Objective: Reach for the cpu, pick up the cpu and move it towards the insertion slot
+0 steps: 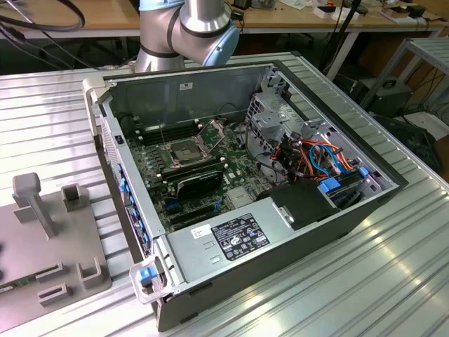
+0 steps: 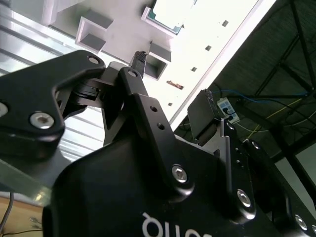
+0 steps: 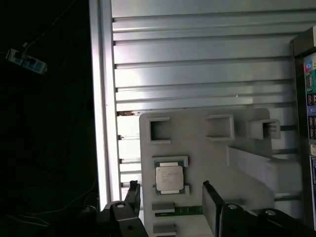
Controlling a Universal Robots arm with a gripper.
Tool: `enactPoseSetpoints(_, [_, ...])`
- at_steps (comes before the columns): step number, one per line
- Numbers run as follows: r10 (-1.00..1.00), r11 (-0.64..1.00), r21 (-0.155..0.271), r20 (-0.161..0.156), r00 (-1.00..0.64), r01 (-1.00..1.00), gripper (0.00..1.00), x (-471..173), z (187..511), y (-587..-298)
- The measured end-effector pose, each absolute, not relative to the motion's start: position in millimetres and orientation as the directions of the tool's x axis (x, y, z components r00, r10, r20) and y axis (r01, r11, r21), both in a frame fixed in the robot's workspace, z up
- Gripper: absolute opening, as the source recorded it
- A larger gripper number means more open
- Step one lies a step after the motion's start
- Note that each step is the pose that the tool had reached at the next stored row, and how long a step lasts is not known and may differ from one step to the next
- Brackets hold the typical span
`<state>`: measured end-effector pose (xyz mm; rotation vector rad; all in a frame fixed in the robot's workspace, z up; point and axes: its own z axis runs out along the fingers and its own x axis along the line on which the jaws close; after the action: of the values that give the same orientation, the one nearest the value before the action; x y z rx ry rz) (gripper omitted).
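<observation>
The silver-grey tubular robot arm with a pale blue joint cap carries a matte black metal gripper, its angular link plates studded with shiny hex-socket screws.

Open computer case sits on the counter. Motherboard lies flat inside it, with the insertion slot on the board. Labelled block sits in front of the board, and the drive cage is at the exterior view's right of the slot. Fixture plate lies on the counter just beside the case, at the exterior view's left. In the first wrist view the cpu rests in a pocket on the plate. The pincer has its fingers spread either side of the cpu, apart from it.
</observation>
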<state>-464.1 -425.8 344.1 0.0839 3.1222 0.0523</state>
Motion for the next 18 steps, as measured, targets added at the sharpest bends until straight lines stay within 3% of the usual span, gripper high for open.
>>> enactPoseSetpoints(18, [0.054, 0.998, 0.033, -0.017, -0.998, 0.053, 0.62, -456, 306, -429])
